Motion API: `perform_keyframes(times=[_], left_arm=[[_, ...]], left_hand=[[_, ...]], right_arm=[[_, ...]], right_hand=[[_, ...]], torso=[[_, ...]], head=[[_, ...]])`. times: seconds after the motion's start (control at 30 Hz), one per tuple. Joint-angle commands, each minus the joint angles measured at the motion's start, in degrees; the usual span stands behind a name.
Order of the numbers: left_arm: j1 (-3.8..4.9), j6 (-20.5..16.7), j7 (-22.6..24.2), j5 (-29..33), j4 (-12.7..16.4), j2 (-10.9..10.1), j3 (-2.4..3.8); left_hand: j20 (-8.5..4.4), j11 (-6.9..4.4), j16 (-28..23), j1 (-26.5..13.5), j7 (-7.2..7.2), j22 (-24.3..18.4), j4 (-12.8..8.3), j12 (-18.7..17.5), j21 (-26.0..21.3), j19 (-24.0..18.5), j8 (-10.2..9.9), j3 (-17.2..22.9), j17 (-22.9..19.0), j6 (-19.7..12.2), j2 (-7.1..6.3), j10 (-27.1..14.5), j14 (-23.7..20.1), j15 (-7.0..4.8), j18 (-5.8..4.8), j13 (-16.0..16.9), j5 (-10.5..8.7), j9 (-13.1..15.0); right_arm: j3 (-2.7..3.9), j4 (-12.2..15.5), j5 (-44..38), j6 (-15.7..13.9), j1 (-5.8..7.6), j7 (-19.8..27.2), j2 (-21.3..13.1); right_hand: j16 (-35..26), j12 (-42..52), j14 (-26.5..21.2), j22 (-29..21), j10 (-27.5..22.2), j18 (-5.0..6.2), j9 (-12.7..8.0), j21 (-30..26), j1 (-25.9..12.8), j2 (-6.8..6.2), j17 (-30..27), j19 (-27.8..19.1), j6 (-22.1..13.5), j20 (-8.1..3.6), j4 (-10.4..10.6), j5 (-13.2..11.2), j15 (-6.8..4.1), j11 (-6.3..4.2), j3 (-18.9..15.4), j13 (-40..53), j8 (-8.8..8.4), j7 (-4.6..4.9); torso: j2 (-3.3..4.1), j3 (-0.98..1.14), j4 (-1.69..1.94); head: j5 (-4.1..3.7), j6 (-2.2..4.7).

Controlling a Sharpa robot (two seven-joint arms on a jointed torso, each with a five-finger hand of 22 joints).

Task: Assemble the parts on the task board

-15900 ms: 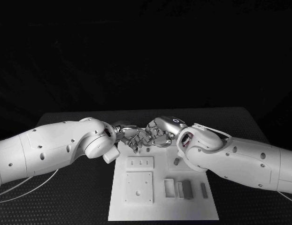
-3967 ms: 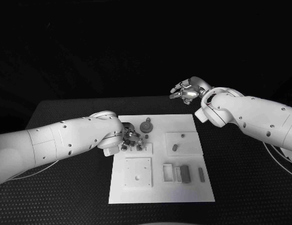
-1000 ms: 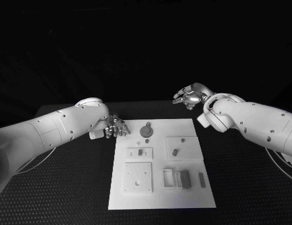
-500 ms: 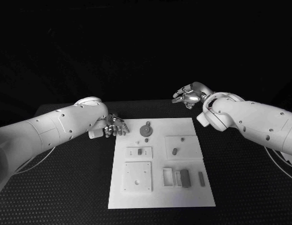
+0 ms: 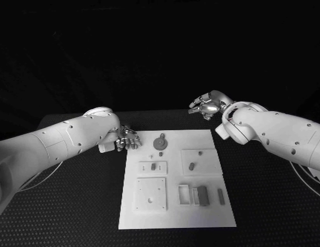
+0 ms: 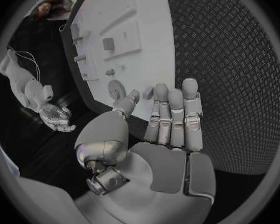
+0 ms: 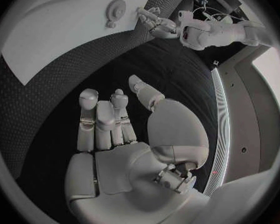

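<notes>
Your left hand (image 5: 126,139) hovered empty, fingers apart, at the task board's (image 5: 176,218) ten o'clock corner; your right hand (image 5: 207,105) hung empty, fingers loosely spread, past two o'clock. Parts (image 5: 201,196) sat in the board's recesses.

dim, dark surround | glare on task board (image 5: 176,180) | wrist views fisheye-bent

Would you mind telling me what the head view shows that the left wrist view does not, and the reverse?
Head view alone: the whole task board, with the raised square plate and the upright blocks at its near end, and both arms reaching in. Left wrist view alone: the left hand from behind, palm bare and fingers bent and close together, over the black table beside the board's edge. Both share the gear-shaped part, the board's far half and the right hand, held off the board holding nothing.
</notes>
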Motion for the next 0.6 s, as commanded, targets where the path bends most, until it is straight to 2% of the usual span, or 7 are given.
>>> perform_keyframes(times=[0.03, 0.47, 0.5, 0.53, 0.6], left_arm=[[-0.12, -0.65, 0.86, 0.48, 0.16, 0.15, -0.02], [-0.12, -0.84, 0.73, 1.66, 0.9, 0.03, -0.02], [-0.12, -1.08, 0.67, 1.66, 0.93, 0.0, -0.01], [-0.12, -1.41, 0.64, 1.66, 1.01, -0.08, -0.01], [-0.12, -1.67, 0.72, 1.69, 1.09, -0.15, -0.01]], left_hand=[[-0.4, -0.3, 0.38, 0.06, -0.09, 0.14, -0.48, 0.31, 0.1, 0.21, 0.22, 0.02, -0.03, 0.34, 0.9, 0.2, 0.15, -0.28, 1.39, -0.1, -0.22, -0.13], [-0.57, -0.67, 0.59, 1.78, -0.5, 0.5, -1.24, 0.56, 0.08, 0.45, 1.31, 0.38, -0.07, 1.55, 3.3, 0.46, 0.4, -0.51, 1.3, -0.3, -0.15, -0.47], [-0.59, -0.69, 0.63, 2.26, -0.55, 0.54, -1.06, 0.59, 0.08, 0.53, 1.42, 0.76, -0.08, 1.63, 3.11, 0.51, 0.45, -0.55, 1.28, -0.33, -0.21, -0.53], [-0.68, -0.75, 0.68, 3.52, -0.67, 0.57, -0.53, 0.65, 0.07, 0.73, 1.68, 2.42, -0.09, 1.87, 2.17, 0.63, 0.52, -0.63, 1.32, -0.37, -0.44, -0.55], [-0.7, -1.01, 0.92, 4.83, -0.91, 0.7, 0.23, 0.85, 0.17, 1.17, 2.65, 4.96, -0.03, 2.72, 1.45, 0.97, 0.81, -0.72, 1.2, -0.38, -0.48, -0.27]], right_arm=[[0.03, -0.03, -0.09, 1.03, -0.04, 0.12, 0.1], [0.03, -0.26, -0.1, 1.33, -0.13, -0.02, 0.35], [0.03, -0.27, -0.1, 1.35, -0.14, -0.02, 0.35], [0.03, -0.27, -0.1, 1.35, -0.14, -0.03, 0.32], [0.03, -0.27, -0.1, 1.36, -0.15, -0.04, 0.29]], right_hand=[[-0.14, 0.25, -0.4, 0.72, -0.45, 2.58, 0.07, -0.09, 0.17, 0.55, 0.05, -0.04, -0.23, -0.36, -0.16, 0.14, -0.11, -0.03, -0.25, -0.08, -0.16, 0.74], [-0.12, 0.28, -0.39, 0.73, -0.45, 2.58, 0.07, -0.08, 0.2, 0.61, 0.06, -0.02, -0.23, -0.36, -0.15, 0.13, -0.1, -0.03, -0.24, -0.09, -0.16, 0.74], [-0.12, 0.29, -0.39, 0.73, -0.45, 2.58, 0.07, -0.08, 0.2, 0.61, 0.06, -0.02, -0.23, -0.36, -0.15, 0.13, -0.1, -0.03, -0.24, -0.09, -0.16, 0.74], [-0.12, 0.29, -0.39, 0.73, -0.45, 2.58, 0.07, -0.08, 0.2, 0.61, 0.06, -0.02, -0.23, -0.36, -0.14, 0.13, -0.1, -0.03, -0.24, -0.09, -0.16, 0.74], [-0.12, 0.29, -0.39, 0.73, -0.45, 2.58, 0.08, -0.07, 0.18, 0.62, 0.06, -0.02, -0.23, -0.36, -0.14, 0.13, -0.1, -0.03, -0.25, -0.09, -0.16, 0.74]], torso=[[-0.01, -0.01, 0.05], [0.01, -0.01, 0.01], [0.01, -0.02, 0.01], [0.0, -0.02, 0.02], [0.01, 0.01, 0.02]], head=[[-0.12, -0.08], [-0.1, -0.26], [-0.11, -0.27], [-0.1, -0.32], [-0.11, -0.31]])
